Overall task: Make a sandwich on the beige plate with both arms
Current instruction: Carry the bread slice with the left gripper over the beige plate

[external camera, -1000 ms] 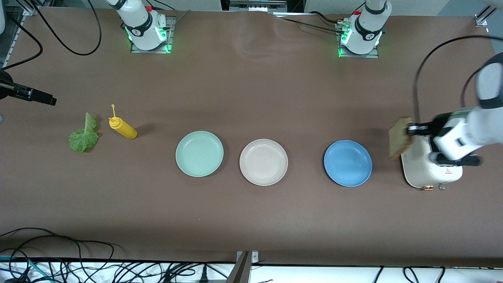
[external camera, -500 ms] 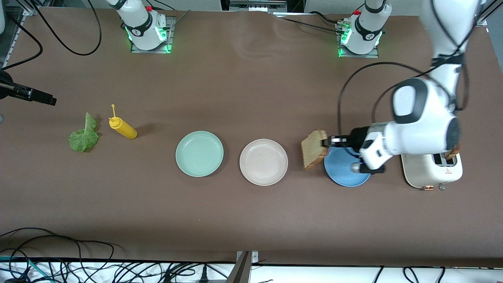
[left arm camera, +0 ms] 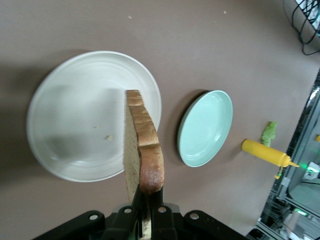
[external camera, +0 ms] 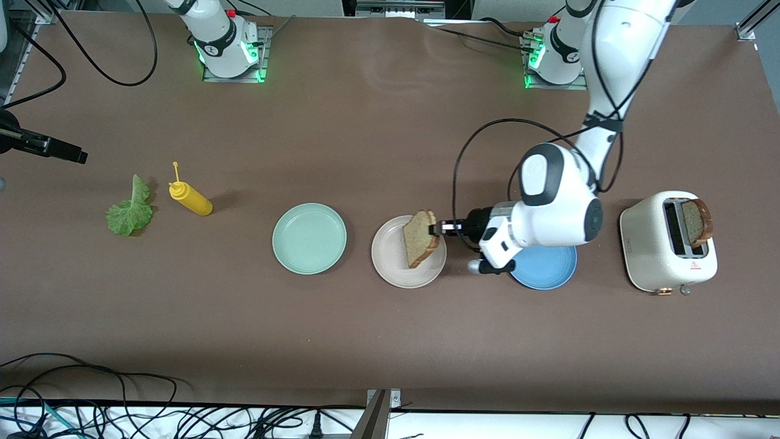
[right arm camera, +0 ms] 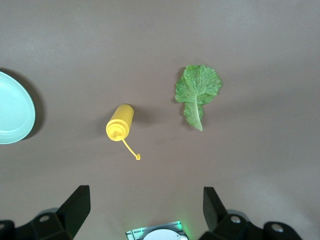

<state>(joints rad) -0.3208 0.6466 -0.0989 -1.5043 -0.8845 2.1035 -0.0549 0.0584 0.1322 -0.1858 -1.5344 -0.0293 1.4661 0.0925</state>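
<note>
We see the left claw (external camera: 437,228) pinching a bread slice (external camera: 419,238) on edge over the beige plate (external camera: 393,265). The right claw (right arm camera: 145,212) waits spread above the lettuce leaf (right arm camera: 196,92) and mustard bottle (right arm camera: 120,123).

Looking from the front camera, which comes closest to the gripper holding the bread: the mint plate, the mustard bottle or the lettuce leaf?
From the left gripper:
1. Mint green plate, beside the beige plate.
2. Yellow mustard bottle, toward the right arm's end.
3. Lettuce leaf, just past the bottle.

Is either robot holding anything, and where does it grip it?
The left pincer pinches a bread slice by its crust edge, over the beige plate. The right pincer holds nothing.
</note>
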